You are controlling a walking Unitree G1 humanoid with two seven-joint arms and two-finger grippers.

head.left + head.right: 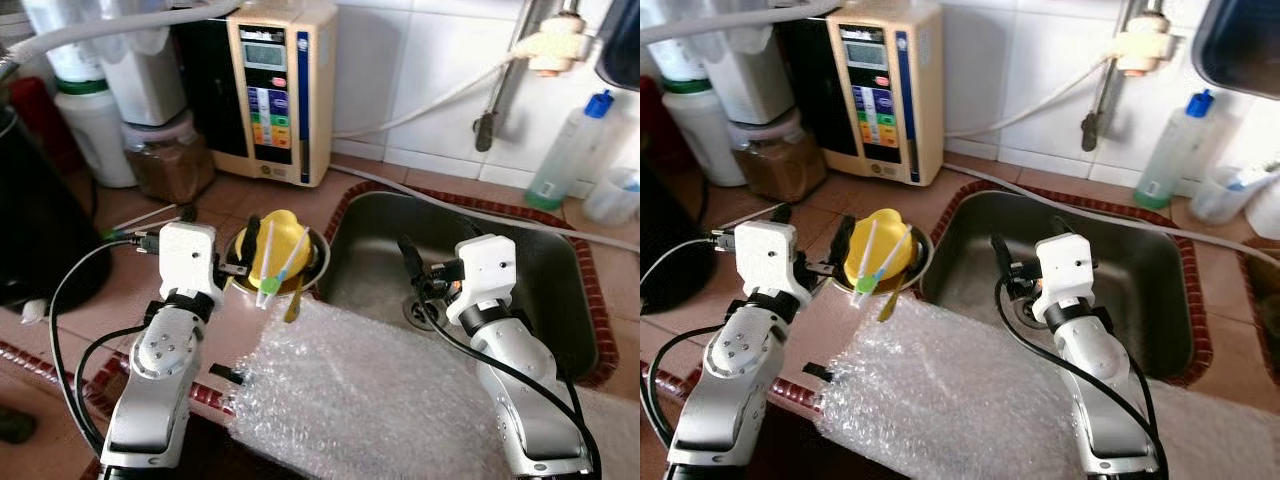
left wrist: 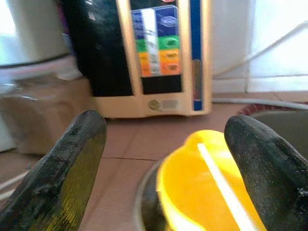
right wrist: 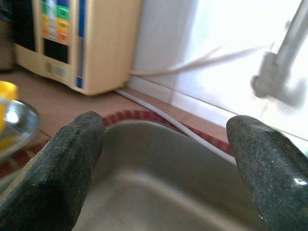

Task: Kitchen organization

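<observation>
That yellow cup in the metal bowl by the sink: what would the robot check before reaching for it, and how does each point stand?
1. Left end effector open: ok, fingers spread wide in the left wrist view.
2. Aimed at yellow cup: ok, the cup lies between the fingers.
3. Cup steady in the metal bowl: cannot tell.
4. Sticks lying across the cup, out of the way: not ok.
5. Right end effector out of the way: ok, open over the sink.
6. Bubble wrap apart from the bowl: cannot tell.

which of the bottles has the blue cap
The clear bottle with greenish liquid by the wall on the right of the sink. The white bottle on the left has a green band instead.
</observation>
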